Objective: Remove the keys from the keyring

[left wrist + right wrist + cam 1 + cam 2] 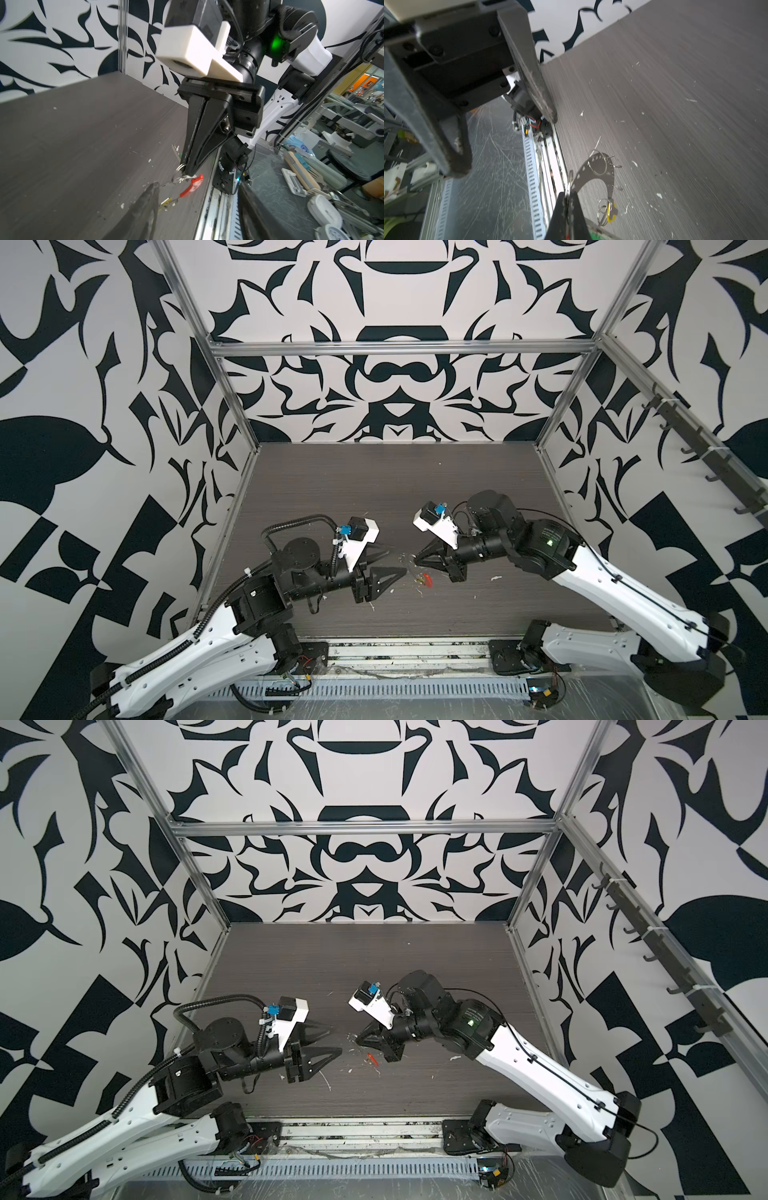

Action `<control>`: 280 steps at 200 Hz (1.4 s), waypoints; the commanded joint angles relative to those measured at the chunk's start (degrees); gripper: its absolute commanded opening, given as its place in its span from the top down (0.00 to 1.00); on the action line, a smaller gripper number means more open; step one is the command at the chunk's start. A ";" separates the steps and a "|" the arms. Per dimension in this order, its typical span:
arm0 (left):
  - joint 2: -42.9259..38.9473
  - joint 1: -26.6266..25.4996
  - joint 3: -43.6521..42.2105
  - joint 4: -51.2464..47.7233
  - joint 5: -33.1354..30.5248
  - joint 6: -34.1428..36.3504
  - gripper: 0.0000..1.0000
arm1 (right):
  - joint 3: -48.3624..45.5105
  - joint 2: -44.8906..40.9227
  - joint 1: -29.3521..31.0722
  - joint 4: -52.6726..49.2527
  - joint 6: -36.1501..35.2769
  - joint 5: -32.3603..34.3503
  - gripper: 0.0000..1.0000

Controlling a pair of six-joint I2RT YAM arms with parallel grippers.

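My right gripper is shut on the keyring, pinching a thin metal ring well above the table; its red sleeve hangs below the tips. In the right wrist view the right gripper holds a grey curved band carrying small rings. The yellow-tagged key hangs in the air, still linked by wire. A silvery key with a green tag is behind the right fingers. My left gripper is open and holds nothing, its fingers just short of the red sleeve.
White flecks dot the dark wood-grain table. A metal rail and slotted cable duct run along the front edge. Patterned walls and aluminium posts enclose the left, back and right sides.
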 commanded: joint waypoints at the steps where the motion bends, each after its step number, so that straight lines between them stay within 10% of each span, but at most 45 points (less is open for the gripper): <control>1: 1.55 -0.09 1.91 -3.80 3.62 1.80 0.48 | 4.53 1.03 0.01 -6.20 -4.96 -2.53 1.00; 113: 5.94 -0.17 0.76 -0.47 7.13 2.82 0.51 | 5.77 2.30 0.00 -6.78 -6.77 -7.23 1.00; 280: 7.09 -0.17 0.84 2.27 7.84 3.62 0.96 | 4.18 2.22 -0.05 -2.66 -3.70 -6.43 1.00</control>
